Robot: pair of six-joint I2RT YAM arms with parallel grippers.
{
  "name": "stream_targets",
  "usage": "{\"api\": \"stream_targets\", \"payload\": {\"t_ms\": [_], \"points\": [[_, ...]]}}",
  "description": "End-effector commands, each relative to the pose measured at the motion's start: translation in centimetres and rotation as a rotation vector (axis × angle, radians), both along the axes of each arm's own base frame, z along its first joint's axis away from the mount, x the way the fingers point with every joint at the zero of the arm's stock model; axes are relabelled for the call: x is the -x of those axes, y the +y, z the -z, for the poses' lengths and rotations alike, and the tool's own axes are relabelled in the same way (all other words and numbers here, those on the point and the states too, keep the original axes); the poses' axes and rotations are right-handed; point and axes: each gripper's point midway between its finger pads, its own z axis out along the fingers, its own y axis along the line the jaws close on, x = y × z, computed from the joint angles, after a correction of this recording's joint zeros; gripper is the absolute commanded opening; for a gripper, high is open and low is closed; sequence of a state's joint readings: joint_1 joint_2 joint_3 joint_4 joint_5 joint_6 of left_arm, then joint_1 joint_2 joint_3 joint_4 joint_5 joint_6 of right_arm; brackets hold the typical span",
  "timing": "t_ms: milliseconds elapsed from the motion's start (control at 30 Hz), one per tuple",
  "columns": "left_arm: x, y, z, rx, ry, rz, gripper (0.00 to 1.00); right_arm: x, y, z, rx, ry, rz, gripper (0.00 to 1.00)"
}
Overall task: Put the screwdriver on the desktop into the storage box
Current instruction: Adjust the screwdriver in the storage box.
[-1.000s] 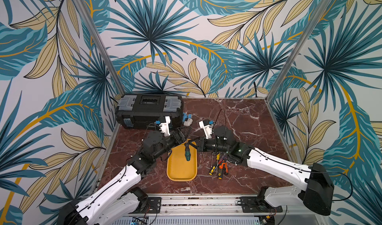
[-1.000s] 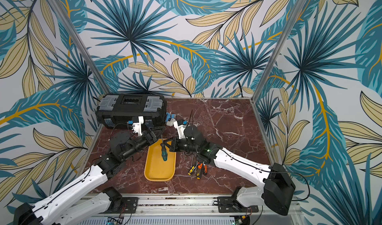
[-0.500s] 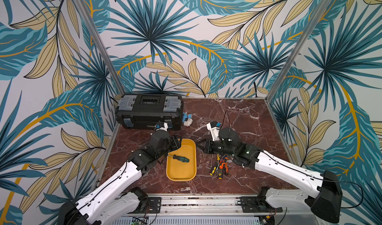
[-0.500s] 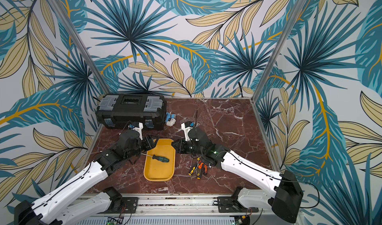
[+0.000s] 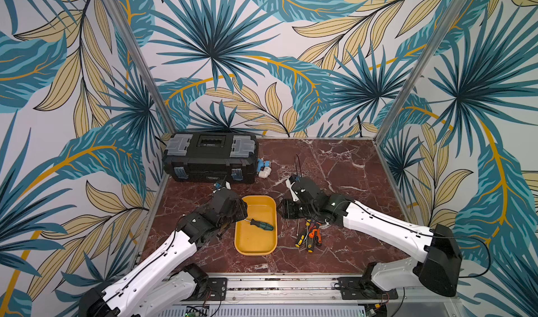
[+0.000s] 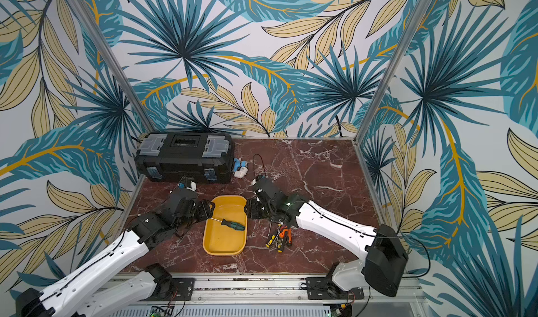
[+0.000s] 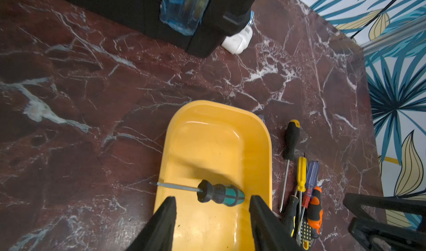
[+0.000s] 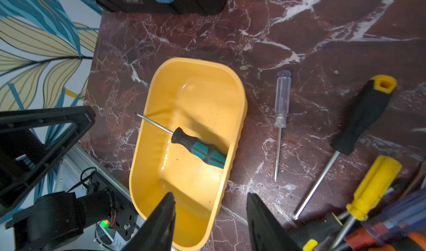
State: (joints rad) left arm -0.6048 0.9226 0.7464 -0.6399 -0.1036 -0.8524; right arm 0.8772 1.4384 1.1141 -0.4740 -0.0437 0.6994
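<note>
A screwdriver [image 5: 262,224] [image 6: 233,224] with a green-and-black handle lies in the yellow storage box [image 5: 256,241] [image 6: 222,242]. Its shaft tip pokes over the box's left rim. My left gripper [image 5: 243,210] [image 6: 208,209] hovers at that rim, open; in the left wrist view [image 7: 212,198] the screwdriver [image 7: 219,193] lies free beyond the fingertips. My right gripper [image 5: 283,212] [image 6: 250,210] is open at the box's right rim [image 8: 237,113], holding nothing [image 8: 210,194]. Several more screwdrivers [image 5: 308,237] [image 6: 279,238] [image 7: 299,180] lie on the desktop [image 5: 334,170] right of the box.
A black toolbox [image 5: 209,158] [image 6: 185,158] stands at the back left, with a small white-and-blue object [image 5: 264,168] beside it. A clear-handled screwdriver [image 8: 282,95] and a black-and-yellow one [image 8: 364,116] lie nearest the box. Aluminium rails edge the desktop.
The right gripper held the green screwdriver over the box, then opened and drew back right; the screwdriver now lies in the box. The left arm pulled back left and lower.
</note>
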Motion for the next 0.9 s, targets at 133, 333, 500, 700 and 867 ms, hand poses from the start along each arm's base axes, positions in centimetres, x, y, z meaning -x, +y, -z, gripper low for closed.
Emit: {"api": "stream_targets", "payload": {"t_ms": [133, 333, 500, 700, 867], "points": [[1.5, -3.3, 5.4, 0.023, 0.196, 0.101, 0.53, 0.5, -0.1, 0.9, 0.095, -0.002, -0.021, 0.3], [0.2, -3.2, 7.5, -0.107, 0.29, 0.059, 0.67, 0.5, -0.6, -0.5, 0.069, -0.029, -0.006, 0.3], [-0.9, -4.0, 7.4, -0.098, 0.262, 0.061, 0.75, 1.0, -1.3, -0.4, 0.068, -0.025, 0.009, 0.36], [-5.0, -6.3, 5.3, -0.125, 0.134, 0.119, 0.76, 0.4, -2.6, 0.3, 0.094, -0.027, 0.066, 0.41], [-6.2, -8.4, 3.1, -0.215, 0.072, 0.205, 0.75, -1.8, -5.5, 1.5, 0.131, 0.022, 0.219, 0.43]]}}
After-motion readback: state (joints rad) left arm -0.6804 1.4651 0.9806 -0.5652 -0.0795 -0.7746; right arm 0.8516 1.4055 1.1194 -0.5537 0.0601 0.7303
